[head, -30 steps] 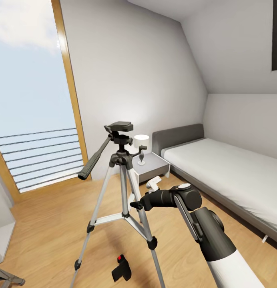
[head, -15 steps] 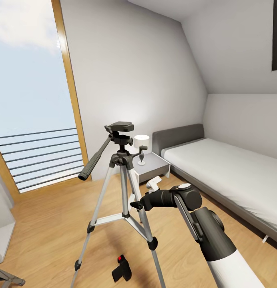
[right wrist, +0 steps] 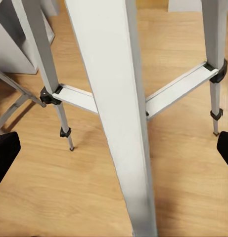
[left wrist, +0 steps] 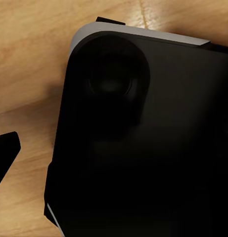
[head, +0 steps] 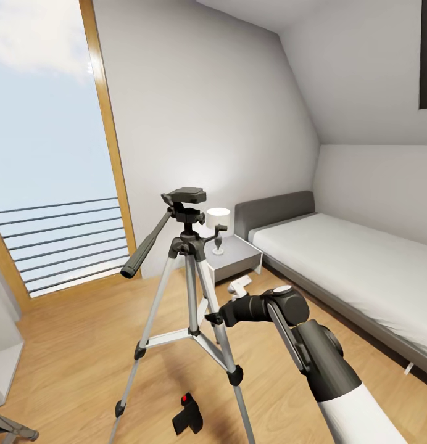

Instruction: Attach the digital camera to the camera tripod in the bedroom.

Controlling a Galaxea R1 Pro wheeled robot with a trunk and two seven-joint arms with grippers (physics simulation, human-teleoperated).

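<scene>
The camera tripod (head: 187,246) stands on the wood floor with its silver legs spread. Its black head is bare and the pan handle (head: 145,243) slopes down to the left. The digital camera (head: 187,417), black with a red button, lies on the floor between the tripod's front legs. My right gripper (head: 215,318) is open beside the tripod's right leg, well above the camera. In the right wrist view that leg (right wrist: 118,113) runs between the two spread fingertips (right wrist: 5,150). One fingertip (left wrist: 5,148) of my left gripper stands far to the side over the floor, next to a black robot part (left wrist: 153,138).
A grey bed (head: 361,265) with a white mattress fills the right side. A nightstand (head: 235,254) with a white lamp (head: 218,217) stands behind the tripod. A tall window (head: 50,154) is at the left, grey furniture (head: 2,364) at the lower left.
My right arm has sunk slightly and its gripper has edged right, closer to the tripod's right leg. The tripod and the camera have not moved.
</scene>
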